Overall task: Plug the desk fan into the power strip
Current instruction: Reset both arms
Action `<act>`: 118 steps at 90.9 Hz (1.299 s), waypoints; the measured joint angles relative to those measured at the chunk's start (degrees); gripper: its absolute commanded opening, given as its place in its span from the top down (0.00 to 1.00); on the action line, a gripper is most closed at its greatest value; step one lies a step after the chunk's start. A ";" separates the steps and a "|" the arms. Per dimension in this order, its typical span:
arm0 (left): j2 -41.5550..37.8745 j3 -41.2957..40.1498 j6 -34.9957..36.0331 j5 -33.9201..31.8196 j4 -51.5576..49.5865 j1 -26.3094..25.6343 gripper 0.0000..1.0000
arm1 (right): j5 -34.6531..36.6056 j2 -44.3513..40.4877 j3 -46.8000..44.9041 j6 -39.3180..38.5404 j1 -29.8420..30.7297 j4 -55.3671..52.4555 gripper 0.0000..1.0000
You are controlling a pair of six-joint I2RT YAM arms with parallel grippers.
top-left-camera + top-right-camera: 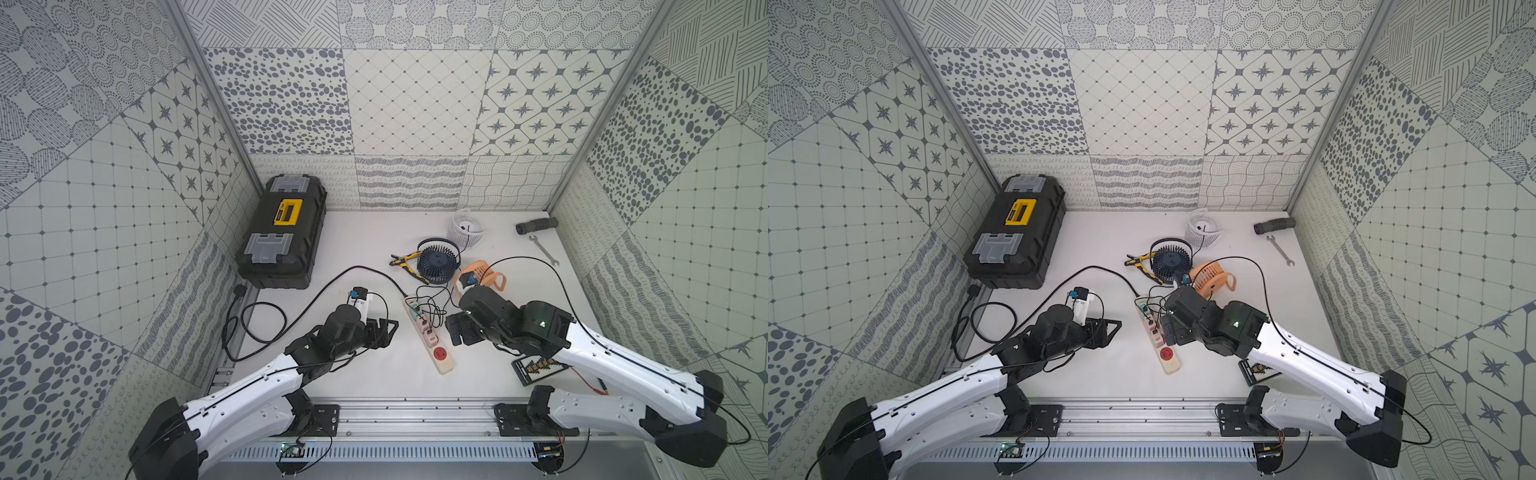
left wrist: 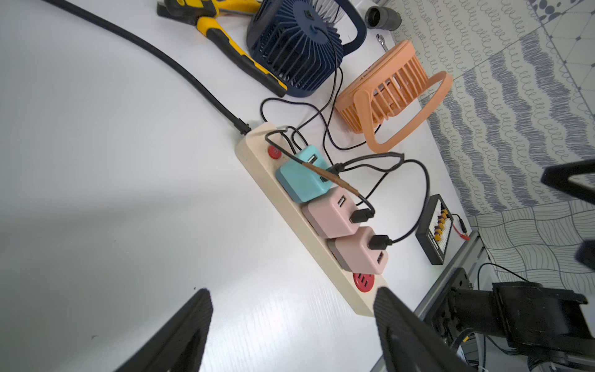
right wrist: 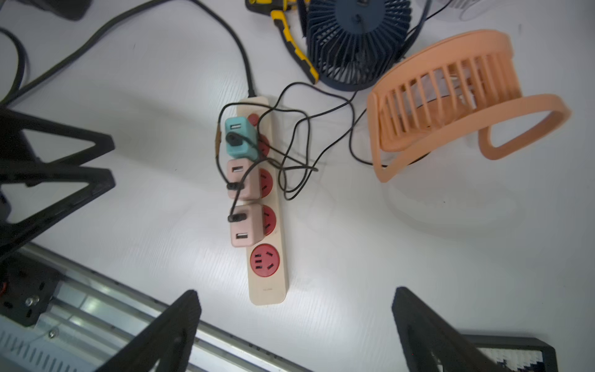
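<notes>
The cream power strip lies mid-table between both arms. A teal adapter and two pink adapters sit in three of its sockets, each with a thin black cable. The near-end red socket is free. Behind it stand a navy desk fan, an orange one and a white one. My left gripper hovers open left of the strip. My right gripper hangs open just right of it. Neither holds anything.
A black toolbox stands at the back left. Yellow-handled pliers lie beside the navy fan. A wrench and a black tube lie at the back right. A small black board sits under my right arm. The strip's thick cord loops left.
</notes>
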 measured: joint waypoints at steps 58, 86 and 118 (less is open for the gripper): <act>-0.98 1.73 19.89 -8.15 -1.57 29.31 0.02 | -15.32 -13.11 -33.79 -15.61 -56.50 40.30 0.03; 11.93 -12.24 28.68 -13.11 24.50 33.31 0.01 | -18.62 -3.39 -45.64 -22.08 -56.87 72.91 0.03; 35.41 -10.16 38.97 -4.61 48.89 33.73 0.02 | -26.84 12.44 -51.06 -28.65 -56.72 105.59 0.03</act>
